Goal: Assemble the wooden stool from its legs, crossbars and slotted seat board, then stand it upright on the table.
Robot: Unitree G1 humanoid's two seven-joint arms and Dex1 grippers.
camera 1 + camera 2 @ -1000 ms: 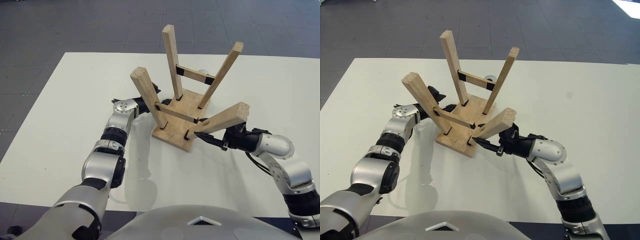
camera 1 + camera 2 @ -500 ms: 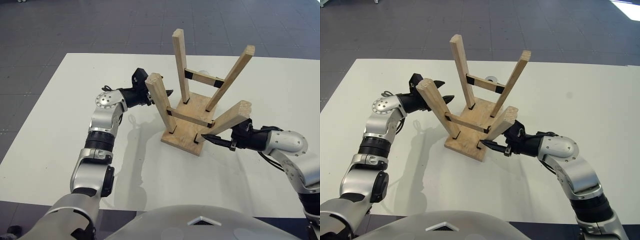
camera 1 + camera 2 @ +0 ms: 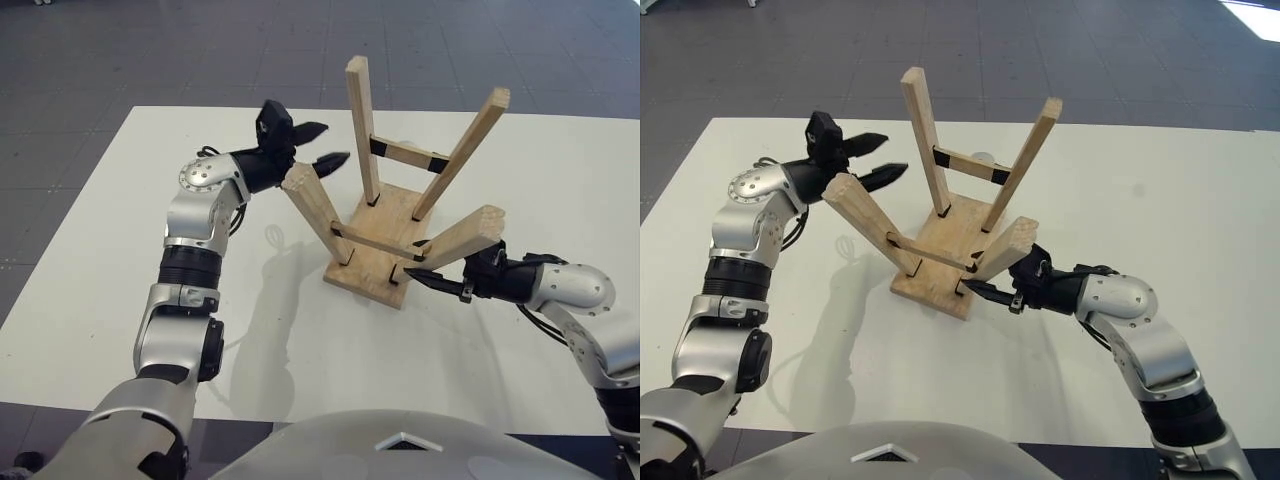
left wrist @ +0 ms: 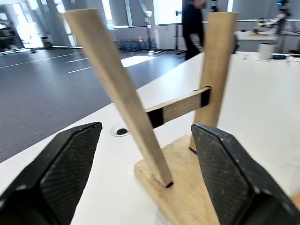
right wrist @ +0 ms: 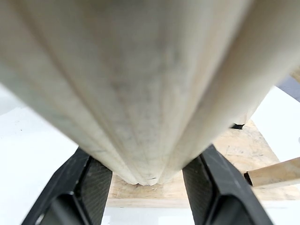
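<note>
Here we have the stool (image 3: 400, 215) upside down on the white bench (image 3: 120, 260), seat board (image 3: 365, 268) lying flat and all four legs splaying upward. Both crossbars are seated, one between the near legs (image 3: 385, 240) and one between the far pair (image 3: 405, 154). We see the left gripper (image 3: 335, 142) raised off the bench, just beside the top of the near-left leg (image 3: 322, 220) without touching it, its fingers (image 4: 70, 173) spread wide. From its wrist we look between them at the two far legs and their crossbar. The right gripper (image 3: 420, 280) sits partway up the near-right leg (image 3: 445, 243), above the board, with its fingers (image 5: 91, 187) pinching that leg from either side.
</note>
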